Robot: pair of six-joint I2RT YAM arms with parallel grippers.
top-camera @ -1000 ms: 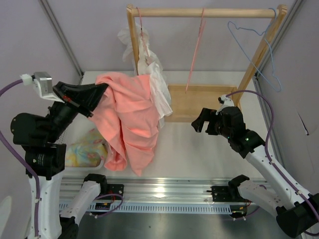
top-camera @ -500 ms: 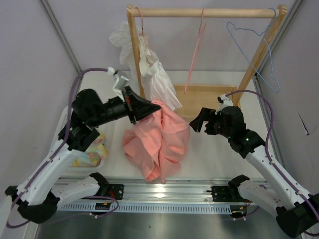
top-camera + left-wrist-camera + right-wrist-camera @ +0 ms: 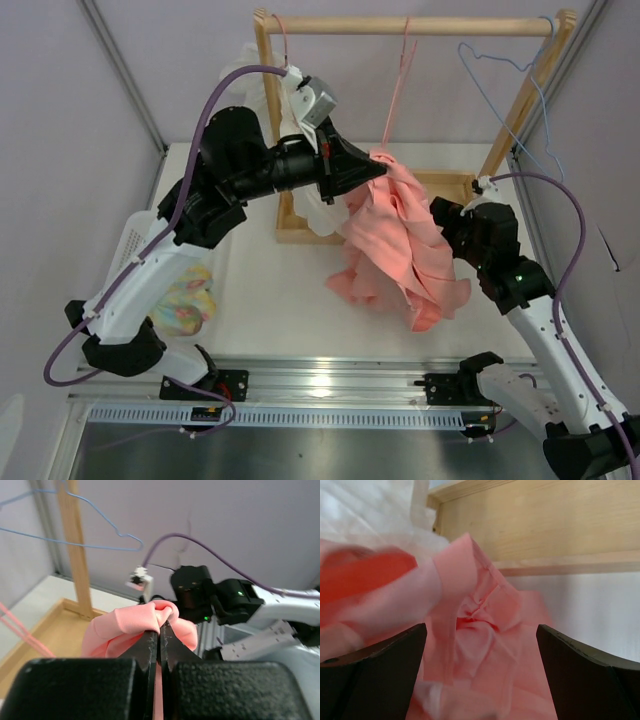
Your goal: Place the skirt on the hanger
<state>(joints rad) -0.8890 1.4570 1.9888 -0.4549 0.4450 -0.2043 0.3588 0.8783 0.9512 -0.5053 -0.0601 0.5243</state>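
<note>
Beneath wooden rail, over desk: left pincer pinched tight on bunched fold of large salmon-pink pleated fabric skirt, garment lifted, hanging just below thin pink wire hanger. Right pincer spread wide, skirt folds between its fingers, nothing gripped. Likely step: second grasp. Best close right pincer on waistband edge, not loose pleats; pull opening taut between both arms before threading hanger; steer clear of white ruffled garment beside rail post.

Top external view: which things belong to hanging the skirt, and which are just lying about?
Job in hand: skirt; pink hanger; left gripper, shut on the skirt; right gripper, open, facing it.
Not needed: white garment; light-blue hanger; patterned cloth.
</note>
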